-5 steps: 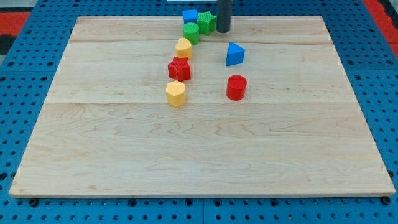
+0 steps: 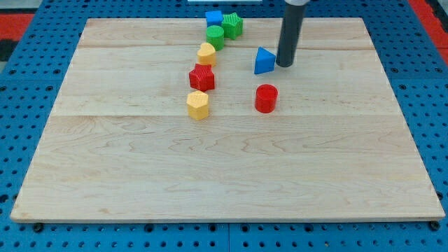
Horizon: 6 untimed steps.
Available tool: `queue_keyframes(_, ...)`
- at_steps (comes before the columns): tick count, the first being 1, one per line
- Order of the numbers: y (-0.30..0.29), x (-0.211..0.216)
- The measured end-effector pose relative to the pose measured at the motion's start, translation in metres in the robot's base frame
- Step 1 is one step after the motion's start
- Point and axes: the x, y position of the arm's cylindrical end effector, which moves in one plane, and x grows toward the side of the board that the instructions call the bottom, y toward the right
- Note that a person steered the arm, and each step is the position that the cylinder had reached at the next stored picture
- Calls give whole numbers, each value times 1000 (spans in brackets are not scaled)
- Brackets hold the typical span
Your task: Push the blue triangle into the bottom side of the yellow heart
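The blue triangle [image 2: 263, 61] sits on the wooden board right of centre near the view's top. The yellow heart [image 2: 206, 53] lies to its left, in a curved row of blocks. My tip [image 2: 285, 65] is just right of the blue triangle, touching or almost touching its right edge. The rod rises from there out of the view's top.
A blue block [image 2: 214, 18], a green star [image 2: 233, 25] and a green cylinder [image 2: 215, 37] cluster above the heart. A red star [image 2: 201, 78] and a yellow hexagon [image 2: 198, 105] lie below the heart. A red cylinder [image 2: 266, 98] stands below the triangle.
My tip has moved from beside the green star at the view's top down and to the right, to the blue triangle's right side. No block has visibly moved.
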Motion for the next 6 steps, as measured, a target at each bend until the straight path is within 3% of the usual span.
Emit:
queue_keyframes(4, -94, -9)
queue_keyframes(6, -23, 54)
